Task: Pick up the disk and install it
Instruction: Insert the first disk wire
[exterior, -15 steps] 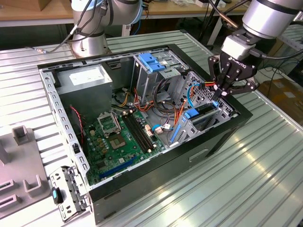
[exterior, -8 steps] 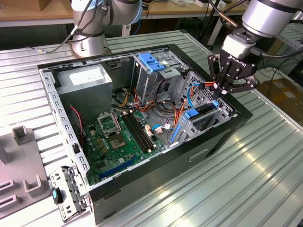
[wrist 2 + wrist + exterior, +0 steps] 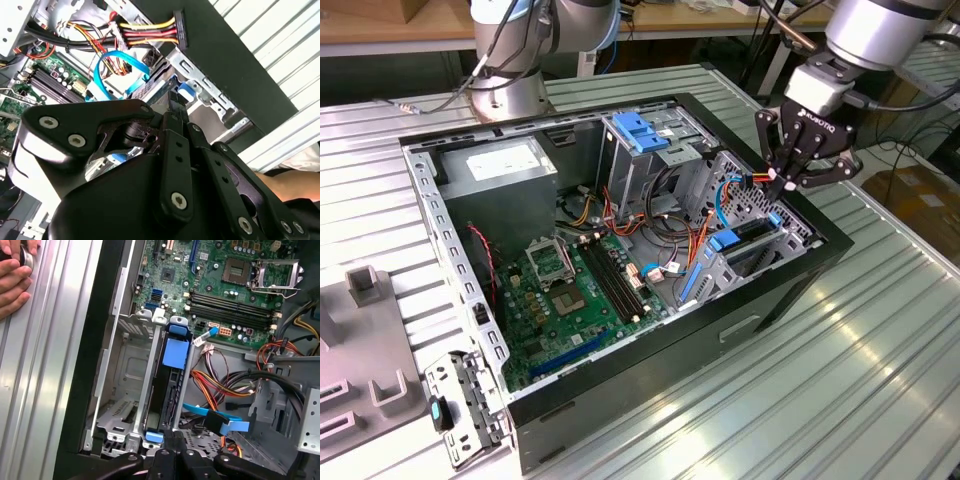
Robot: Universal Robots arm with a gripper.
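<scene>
The disk (image 3: 167,390) stands on edge in a slot of the drive cage at the corner of the open computer case (image 3: 790,290). Its dark side and its blue carrier rail (image 3: 176,352) face up. In the exterior view the disk (image 3: 752,232) sits low in the cage near the case's right wall. My gripper (image 3: 782,183) hangs just above that cage with its fingers drawn together to a point and nothing between them. In the second wrist view the fingertips (image 3: 174,100) reach down next to the carrier's blue end (image 3: 186,90).
Red, yellow and blue cables (image 3: 740,185) run close under the gripper. The motherboard (image 3: 570,290), a grey power supply (image 3: 500,165) and a blue latch plate (image 3: 642,130) lie in the case. A person's hand (image 3: 12,275) rests on the ribbed table beside the case.
</scene>
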